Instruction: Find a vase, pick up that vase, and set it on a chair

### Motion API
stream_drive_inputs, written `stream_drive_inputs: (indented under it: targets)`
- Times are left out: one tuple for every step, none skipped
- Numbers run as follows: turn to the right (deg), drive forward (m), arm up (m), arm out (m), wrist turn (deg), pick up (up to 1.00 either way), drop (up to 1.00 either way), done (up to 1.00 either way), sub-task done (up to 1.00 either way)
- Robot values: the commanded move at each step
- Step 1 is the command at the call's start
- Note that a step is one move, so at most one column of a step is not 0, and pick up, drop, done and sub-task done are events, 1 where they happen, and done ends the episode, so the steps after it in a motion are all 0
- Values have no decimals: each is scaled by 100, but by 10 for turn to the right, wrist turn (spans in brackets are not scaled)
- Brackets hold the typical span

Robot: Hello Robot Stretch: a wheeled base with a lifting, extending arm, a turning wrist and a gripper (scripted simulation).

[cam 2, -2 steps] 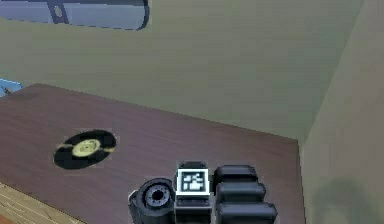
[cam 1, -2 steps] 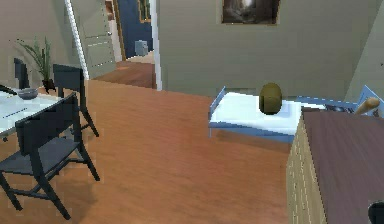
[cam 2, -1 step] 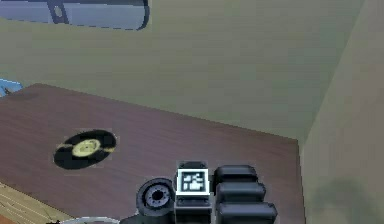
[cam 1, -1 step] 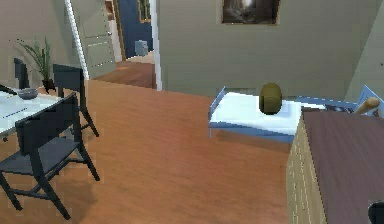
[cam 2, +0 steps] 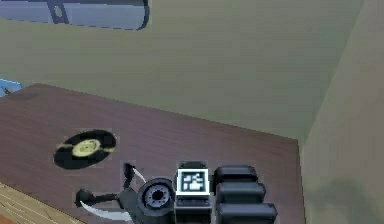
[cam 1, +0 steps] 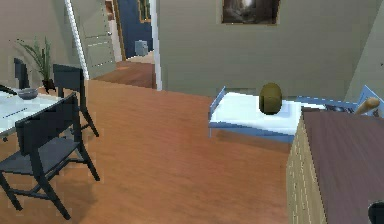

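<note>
Forward view: an olive-brown rounded object point(cam 1: 270, 98), likely the vase, stands mid-mattress on the bed point(cam 1: 240, 108), past the dresser point(cam 1: 345, 150)'s far edge and well apart from the dark chairs point(cam 1: 48, 140). In the arm side view the gripper point(cam 2: 108, 188) shows at the dresser top's near edge, holding nothing. It is released, not clenched. A turn could sweep the disc point(cam 2: 85, 150) off, and a glancing reach could topple the object.

Two dark slatted chairs point(cam 1: 48, 150) stand along the right edge of the white table point(cam 1: 12, 112) at the forward view's left. Right of centre, an olive egg-shaped object point(cam 1: 270, 97) sits on the blue-framed bed point(cam 1: 250, 122), behind the brown wooden dresser point(cam 1: 345, 165). A black disc with a yellow centre point(cam 2: 85, 150) lies on the dresser top, toward the arm side view's left.
</note>
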Motion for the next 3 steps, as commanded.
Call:
stream_drive_inputs:
  targets:
    - [0,0,0,0,180,0,0,0,0]
    - [0,0,-30,0,0,0,0,0,0]
    - [0,0,0,0,0,100,0,0,0]
